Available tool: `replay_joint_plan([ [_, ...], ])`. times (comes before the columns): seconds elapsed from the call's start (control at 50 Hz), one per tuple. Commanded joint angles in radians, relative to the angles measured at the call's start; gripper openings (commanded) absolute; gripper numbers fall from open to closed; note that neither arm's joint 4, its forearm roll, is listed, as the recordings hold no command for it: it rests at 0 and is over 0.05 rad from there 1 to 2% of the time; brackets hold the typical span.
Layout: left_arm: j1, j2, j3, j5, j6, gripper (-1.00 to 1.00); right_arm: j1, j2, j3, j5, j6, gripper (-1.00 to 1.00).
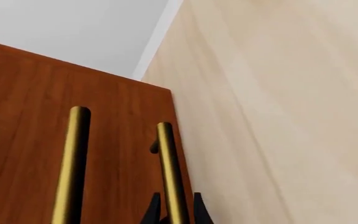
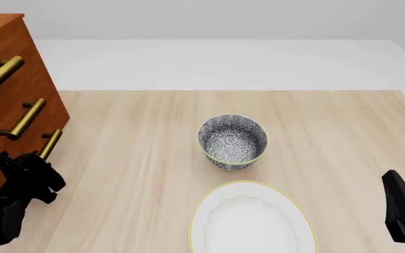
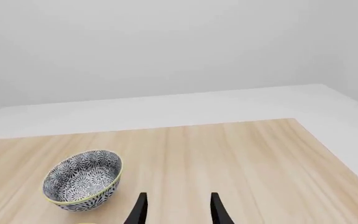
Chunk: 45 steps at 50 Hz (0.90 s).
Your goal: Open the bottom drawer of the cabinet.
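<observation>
The reddish-brown cabinet [image 2: 12, 42] stands at the table's left edge with three brass bar handles. Its bottom drawer [image 2: 30, 143] looks flush with the front, and its handle [image 2: 50, 143] is the lowest bar. My left gripper [image 2: 37, 166] is at that handle. In the left wrist view the two black fingertips of the left gripper [image 1: 175, 212] press on either side of the bottom handle [image 1: 168, 163], with the middle handle [image 1: 73, 163] beside it. My right gripper [image 3: 177, 210] hangs open over the table at the right [image 2: 403, 211], holding nothing.
A patterned bowl [image 2: 233, 141] sits mid-table, also in the right wrist view as the bowl [image 3: 82, 182]. A white plate [image 2: 248, 221] with a yellow rim lies in front of it. The wooden table [image 2: 343, 137] ends at its far edge.
</observation>
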<state>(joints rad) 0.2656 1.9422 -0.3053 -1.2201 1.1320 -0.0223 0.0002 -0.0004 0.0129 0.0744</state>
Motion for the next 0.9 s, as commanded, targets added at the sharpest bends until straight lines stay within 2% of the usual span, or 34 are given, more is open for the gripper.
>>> replay_joint_plan([
  [0.02,0.026,0.055,-0.014,0.000,0.029,-1.00,-0.003,0.000,0.000,0.000,0.004,1.00],
  [0.22,0.009,0.010,0.021,0.000,0.028,-1.00,-0.002,0.000,-0.001,0.001,0.005,1.00],
  [0.58,-0.102,-0.093,0.086,0.000,0.021,-1.00,-0.001,0.000,0.000,-0.005,0.003,1.00],
  [0.9,-0.172,-0.114,0.106,0.000,0.033,-1.00,-0.003,0.000,0.000,-0.009,0.005,1.00],
])
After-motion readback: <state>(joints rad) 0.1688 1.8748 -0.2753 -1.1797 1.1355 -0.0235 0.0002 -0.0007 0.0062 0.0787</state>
